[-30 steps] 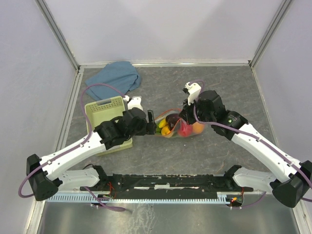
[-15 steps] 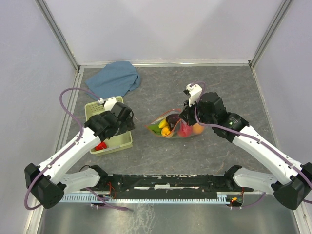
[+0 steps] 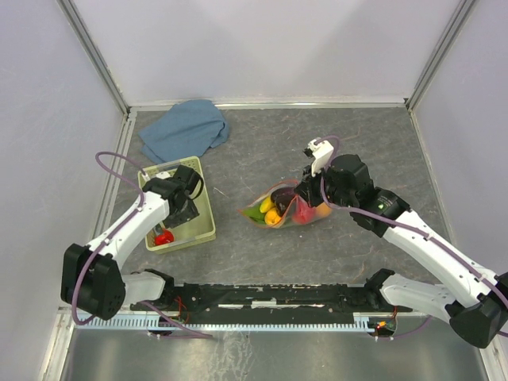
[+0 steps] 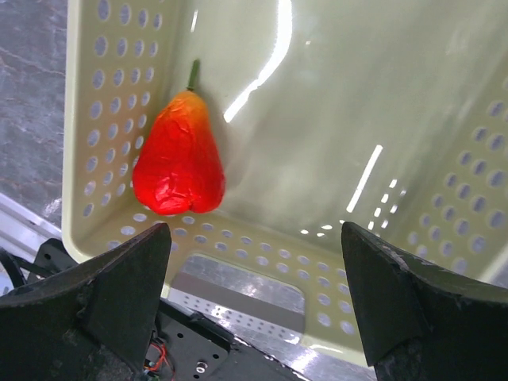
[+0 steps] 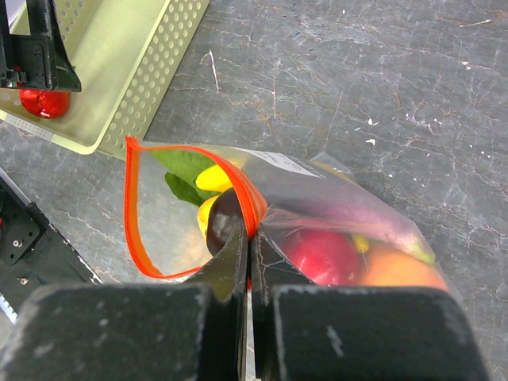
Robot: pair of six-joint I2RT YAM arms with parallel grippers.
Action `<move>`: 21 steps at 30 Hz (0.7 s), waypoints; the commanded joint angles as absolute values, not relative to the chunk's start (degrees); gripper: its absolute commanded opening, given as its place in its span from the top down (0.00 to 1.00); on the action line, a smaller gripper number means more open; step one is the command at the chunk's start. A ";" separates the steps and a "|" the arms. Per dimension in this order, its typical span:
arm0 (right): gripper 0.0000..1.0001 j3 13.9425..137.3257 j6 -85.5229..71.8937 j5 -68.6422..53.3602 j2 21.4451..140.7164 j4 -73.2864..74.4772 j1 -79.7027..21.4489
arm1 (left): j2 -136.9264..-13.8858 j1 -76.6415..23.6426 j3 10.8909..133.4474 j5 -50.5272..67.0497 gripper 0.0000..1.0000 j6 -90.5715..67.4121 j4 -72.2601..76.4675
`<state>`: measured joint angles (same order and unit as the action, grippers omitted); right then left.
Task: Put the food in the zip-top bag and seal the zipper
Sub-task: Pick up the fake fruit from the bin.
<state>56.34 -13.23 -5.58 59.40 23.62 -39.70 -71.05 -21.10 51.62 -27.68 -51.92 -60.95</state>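
Observation:
The clear zip-top bag point(image 3: 279, 213) lies mid-table with its mouth open to the left; it also shows in the right wrist view point(image 5: 333, 198). Inside are a yellow banana point(image 5: 213, 178), a green leaf point(image 5: 184, 165), a dark purple piece point(image 5: 221, 225), a red fruit point(image 5: 324, 255) and an orange one point(image 5: 401, 274). My right gripper point(image 5: 251, 238) is shut on the red-orange zipper point(image 5: 130, 214) at the upper lip. My left gripper point(image 4: 254, 238) is open above the pale green basket point(image 4: 111, 95), where a red toy fruit point(image 4: 178, 159) lies up and left of the fingers.
The pale green basket point(image 3: 208, 216) stands at the left, with the red fruit point(image 3: 164, 236) in its near corner. A blue cloth point(image 3: 184, 131) lies at the back left. The black base rail point(image 3: 270, 295) runs along the near edge.
My left gripper has moved from the bag's mouth back left to over the basket. The right gripper has kept hold of the bag's edge and barely moved.

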 commanded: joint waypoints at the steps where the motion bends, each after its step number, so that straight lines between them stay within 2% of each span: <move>1: 0.98 56.42 -13.27 -5.67 57.37 19.34 -40.55 | -72.07 -18.99 49.49 -32.56 0.05 -55.93 -60.16; 6: 0.98 56.08 -13.18 -5.15 57.04 19.18 -40.94 | -72.85 -17.83 48.03 -35.47 0.03 -57.73 -59.86; 21: 0.98 56.09 -13.10 -4.40 57.21 19.16 -41.17 | -76.50 -16.88 43.08 -30.32 0.06 -54.83 -49.83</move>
